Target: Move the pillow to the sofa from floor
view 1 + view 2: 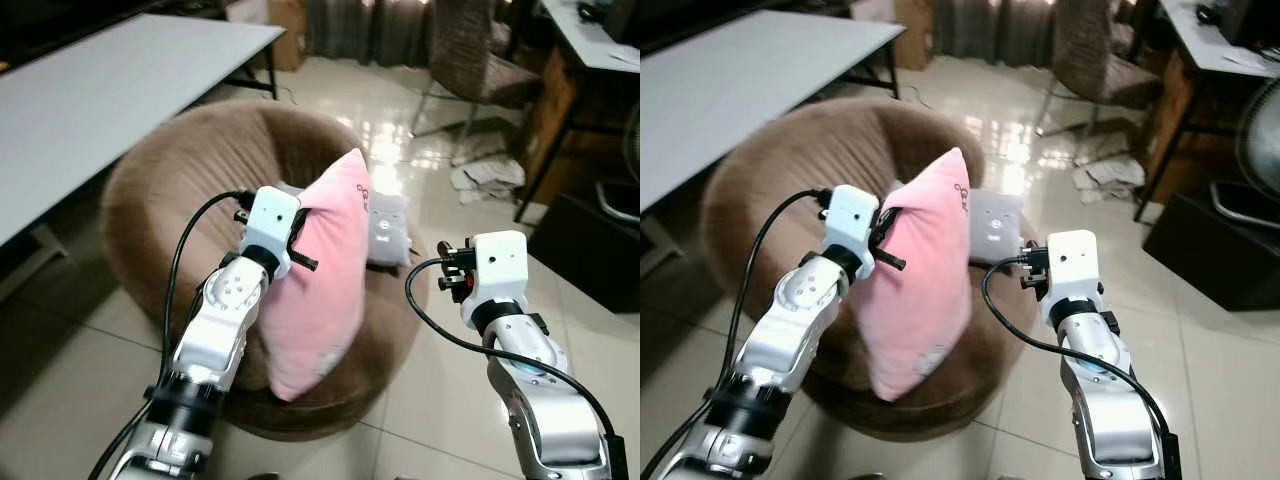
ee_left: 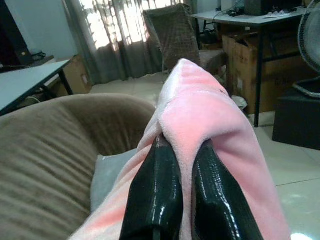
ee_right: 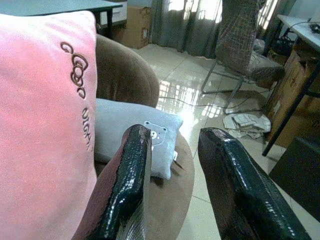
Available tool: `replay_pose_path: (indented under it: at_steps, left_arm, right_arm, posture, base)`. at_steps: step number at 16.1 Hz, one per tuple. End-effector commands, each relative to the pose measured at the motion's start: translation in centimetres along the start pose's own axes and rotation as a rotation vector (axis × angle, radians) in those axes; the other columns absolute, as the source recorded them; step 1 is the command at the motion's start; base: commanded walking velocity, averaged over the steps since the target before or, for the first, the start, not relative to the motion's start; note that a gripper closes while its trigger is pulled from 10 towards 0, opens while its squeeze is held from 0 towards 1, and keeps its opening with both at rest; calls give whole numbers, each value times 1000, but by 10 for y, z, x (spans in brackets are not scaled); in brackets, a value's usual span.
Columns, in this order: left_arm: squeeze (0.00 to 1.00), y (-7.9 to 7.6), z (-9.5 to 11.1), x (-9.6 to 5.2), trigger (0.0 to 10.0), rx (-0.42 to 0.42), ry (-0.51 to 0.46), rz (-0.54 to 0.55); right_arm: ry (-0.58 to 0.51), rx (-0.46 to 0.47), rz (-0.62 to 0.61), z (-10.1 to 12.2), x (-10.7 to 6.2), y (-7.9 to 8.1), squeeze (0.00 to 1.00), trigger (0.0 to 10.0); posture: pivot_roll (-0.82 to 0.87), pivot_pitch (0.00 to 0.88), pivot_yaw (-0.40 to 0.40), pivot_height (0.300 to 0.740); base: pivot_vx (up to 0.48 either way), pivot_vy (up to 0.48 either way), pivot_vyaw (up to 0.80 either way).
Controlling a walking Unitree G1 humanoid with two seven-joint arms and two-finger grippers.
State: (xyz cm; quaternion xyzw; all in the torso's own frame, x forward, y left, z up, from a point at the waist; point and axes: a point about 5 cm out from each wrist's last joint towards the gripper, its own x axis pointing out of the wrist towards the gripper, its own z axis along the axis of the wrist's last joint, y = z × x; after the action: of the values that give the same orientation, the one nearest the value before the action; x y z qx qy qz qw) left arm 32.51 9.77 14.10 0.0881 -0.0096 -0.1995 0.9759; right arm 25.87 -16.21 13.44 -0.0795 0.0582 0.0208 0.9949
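Left wrist view is showing the left gripper (image 2: 182,172) pinching a fold of the plush pink pillow (image 1: 325,270), upright over the round brown sofa (image 1: 190,170). Right wrist view is showing the right gripper (image 3: 172,165) parted, empty, facing a grey bear-print cushion (image 3: 130,132).

— Daylight through the curtains (image 2: 125,40) at the back; bright there, dimmer near the table (image 1: 100,90).
— Glare?
— Strong on the floor tiles (image 1: 400,130), white patches beyond the sofa (image 1: 200,160).
— Sharpness?
— Head views slightly soft, hazy. Wrist views sharper far off, blurred up close on the glossy fingers (image 3: 240,190).
— Shadows?
— Soft, under the sofa.
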Motion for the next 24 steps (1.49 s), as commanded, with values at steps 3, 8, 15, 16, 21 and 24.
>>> replay_pose_path:
  at_steps: [3, 8, 15, 16, 21, 24]
  left_arm:
    - [0, -5, 18, 10, 10000, 3, -74, -20]
    - [0, -7, 20, 11, 10000, -12, -110, -18]
    - [0, -7, 10, 34, 10000, -82, -23, 27]
    - [0, -7, 7, 40, 10000, -74, 9, 48]
    - [0, 18, -13, 60, 10000, -75, 232, 352]
    - [0, 56, -21, 48, 10000, 11, 312, 571]
  right_arm:
    - [-3, -6, -17, 1, -3, -2, 0, 10000]
    - [-1, -10, -12, 0, -3, -2, 0, 10000]
    - [9, -10, 4, -2, -5, 2, 0, 10000]
    - [8, -12, 16, -2, -5, 3, 0, 10000]
    - [141, -93, 387, -23, -35, 28, 0, 10000]
    - [212, -174, 542, -36, -52, 28, 0, 10000]
  posture:
    - [-101, 11, 56, 740]
    - [-101, 19, 52, 740]
    - [-108, 44, 52, 740]
    - [-110, 46, 53, 740]
    - [-206, 104, 90, 740]
    - [-238, 138, 79, 740]
  base:
    - [0, 0, 0]
    - [0, 0, 0]
    - [0, 0, 0]
    - [0, 0, 0]
    - [0, 0, 0]
    - [0, 0, 0]
